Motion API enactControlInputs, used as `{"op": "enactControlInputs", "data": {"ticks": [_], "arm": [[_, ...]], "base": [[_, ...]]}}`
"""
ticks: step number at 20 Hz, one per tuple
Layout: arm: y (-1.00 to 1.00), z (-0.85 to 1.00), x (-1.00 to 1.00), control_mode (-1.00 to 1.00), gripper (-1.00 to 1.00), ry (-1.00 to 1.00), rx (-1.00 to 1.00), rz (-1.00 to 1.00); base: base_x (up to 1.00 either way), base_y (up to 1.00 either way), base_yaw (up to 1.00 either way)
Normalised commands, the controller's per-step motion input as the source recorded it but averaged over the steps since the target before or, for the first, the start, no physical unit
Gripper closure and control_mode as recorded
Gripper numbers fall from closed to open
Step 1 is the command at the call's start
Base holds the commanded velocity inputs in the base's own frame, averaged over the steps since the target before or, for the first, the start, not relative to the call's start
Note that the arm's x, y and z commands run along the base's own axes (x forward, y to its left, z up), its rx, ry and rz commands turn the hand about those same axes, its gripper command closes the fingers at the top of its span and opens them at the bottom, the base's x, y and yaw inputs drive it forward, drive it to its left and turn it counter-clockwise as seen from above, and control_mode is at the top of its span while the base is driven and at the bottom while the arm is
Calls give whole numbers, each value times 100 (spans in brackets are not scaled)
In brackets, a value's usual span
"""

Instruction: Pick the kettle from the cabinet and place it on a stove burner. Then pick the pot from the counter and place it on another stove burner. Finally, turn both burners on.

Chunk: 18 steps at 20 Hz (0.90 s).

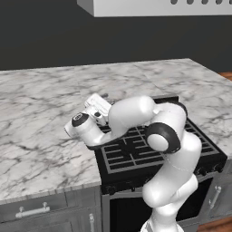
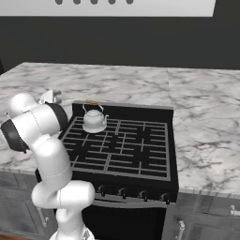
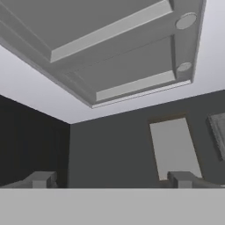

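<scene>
Here, your small silvery-white kettle (image 2: 94,119) sits upright on the black cooktop's rear-left grate (image 2: 120,143), while your pincer (image 3: 110,179), released and empty-handed, points up toward the grey range hood (image 3: 110,48).

The kettle (image 2: 94,121) looked like smooth, silvery-white metal with a soft sheen, its arched handle thin and metallic with a brown grip on top. The stove burners (image 2: 123,146) were matt black metal grates on a flat black cooktop. The counter (image 1: 41,136) was polished white marble with grey veins, above matt dark grey drawers (image 1: 34,212) with pale metallic handles.
</scene>
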Motion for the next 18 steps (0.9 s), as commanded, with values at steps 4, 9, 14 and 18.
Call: {"op": "enactControlInputs", "data": {"ticks": [4, 9, 14, 18], "arm": [[0, 30, -42, -100, -100, -13, 0, -1], [-3, 31, -52, -100, -100, -16, 2, 0], [-16, 44, -45, -100, -100, -16, 5, 0], [-18, 25, -20, -100, -100, -5, 4, -3]], "base": [[0, 0, 0], [0, 0, 0], [0, 0, 0], [0, 0, 0]]}}
